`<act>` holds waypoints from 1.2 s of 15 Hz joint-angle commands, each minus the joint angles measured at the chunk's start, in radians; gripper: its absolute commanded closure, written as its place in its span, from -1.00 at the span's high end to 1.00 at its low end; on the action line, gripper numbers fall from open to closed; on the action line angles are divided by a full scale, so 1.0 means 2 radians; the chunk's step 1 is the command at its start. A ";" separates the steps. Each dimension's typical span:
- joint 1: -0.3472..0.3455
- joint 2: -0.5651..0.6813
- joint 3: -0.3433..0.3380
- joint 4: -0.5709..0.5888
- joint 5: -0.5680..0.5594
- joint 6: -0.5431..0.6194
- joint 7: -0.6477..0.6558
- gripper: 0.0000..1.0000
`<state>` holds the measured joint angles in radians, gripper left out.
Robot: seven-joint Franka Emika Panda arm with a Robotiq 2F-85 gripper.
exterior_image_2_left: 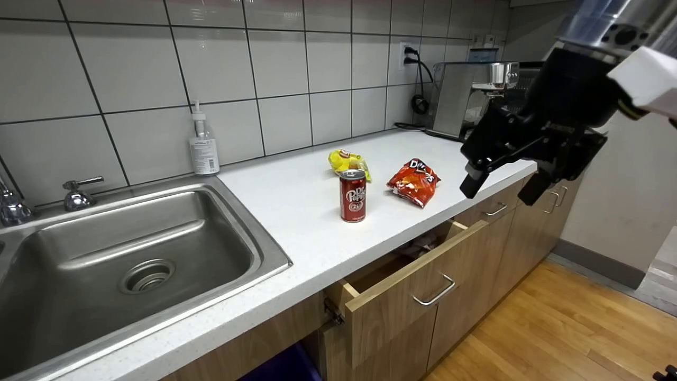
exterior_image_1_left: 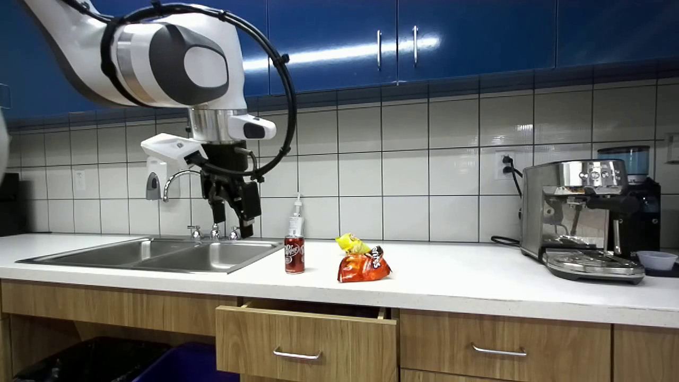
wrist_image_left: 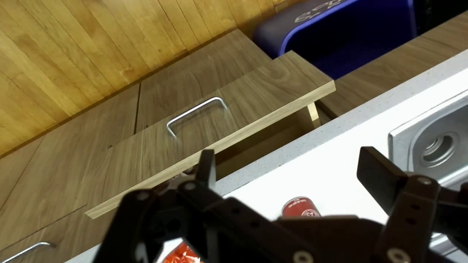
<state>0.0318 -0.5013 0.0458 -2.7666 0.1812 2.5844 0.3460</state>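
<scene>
a pump bottle (exterior_image_2_left: 204, 153) stands by the sink (exterior_image_2_left: 95, 286); partly behind the espresso machine (exterior_image_1_left: 557, 212), perhaps a grinder (exterior_image_1_left: 648, 212).

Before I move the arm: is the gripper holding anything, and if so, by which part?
Nothing is held. The gripper is open, with nothing between its jaws; the Dr Pepper can stands on the counter, apart from the gripper.

Wrist view: can (wrist_image_left: 300, 207) partly behind tool (wrist_image_left: 287, 160)

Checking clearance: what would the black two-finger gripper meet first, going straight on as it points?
Probably the open, rectangular brown wood-grain drawer; depth is unclear, so the white slab countertop could come first.
</scene>
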 commanded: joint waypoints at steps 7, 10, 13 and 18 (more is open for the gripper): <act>-0.019 0.101 0.019 0.026 0.035 0.088 0.095 1.00; -0.019 0.128 0.018 0.042 0.044 0.092 0.109 1.00; -0.021 0.156 0.018 0.060 0.043 0.097 0.137 1.00; -0.024 0.202 0.017 0.094 0.025 0.108 0.195 1.00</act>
<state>0.0098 -0.1671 0.0604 -2.6417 0.2499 2.7859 0.6557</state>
